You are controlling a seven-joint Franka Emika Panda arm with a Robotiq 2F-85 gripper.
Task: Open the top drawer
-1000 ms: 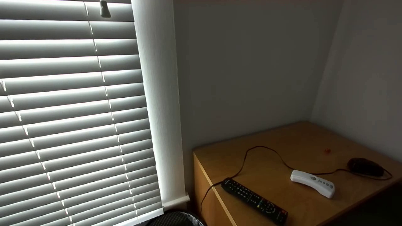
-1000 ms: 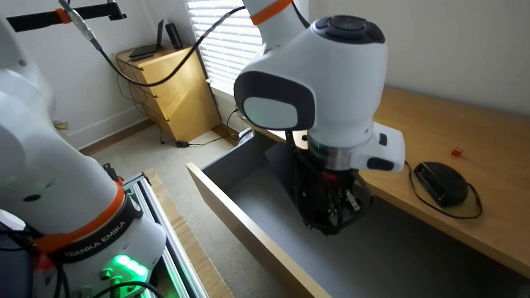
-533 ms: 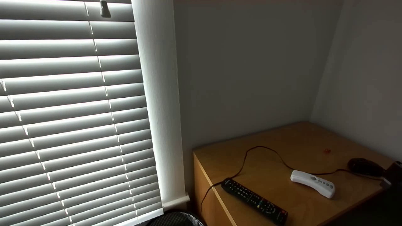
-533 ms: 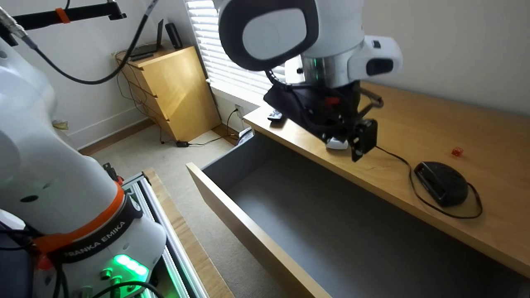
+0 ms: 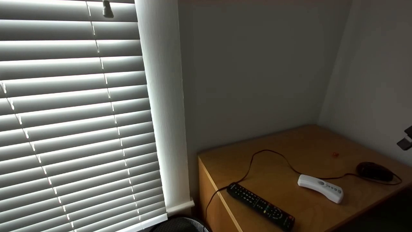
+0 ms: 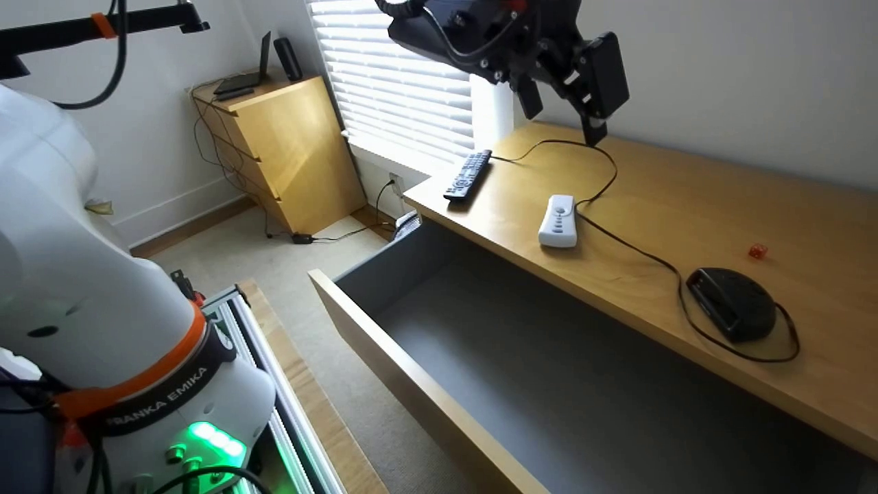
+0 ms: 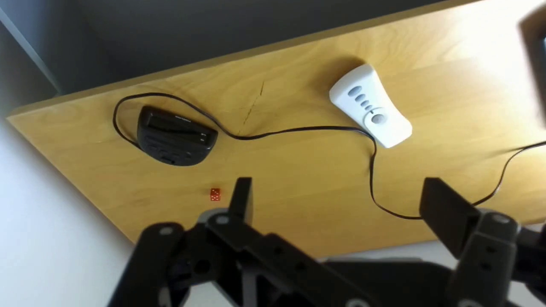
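Note:
The top drawer [image 6: 415, 384] is pulled well out from the wooden dresser [image 6: 658, 199], and its grey interior shows in an exterior view. Part of that grey interior also appears along the upper edge of the wrist view. My gripper [image 7: 339, 181] is high over the dresser top, apart from the drawer, its jaws spread wide with nothing between them. In an exterior view the gripper [image 6: 562, 123] hangs above the far part of the dresser top. Only a fingertip [image 5: 406, 141] enters at the right edge of an exterior view.
On the dresser top lie a black remote [image 6: 468, 175], a white remote [image 7: 370, 105], a black device [image 6: 732, 304] with a long cable, and a red die [image 7: 215, 194]. Window blinds [image 5: 74, 129] are beside it. Another chest of drawers [image 6: 295, 151] stands farther off.
My gripper has risen from inside the drawer to above the dresser top. Its jaws appear to have spread. The drawer and the things on top have not moved.

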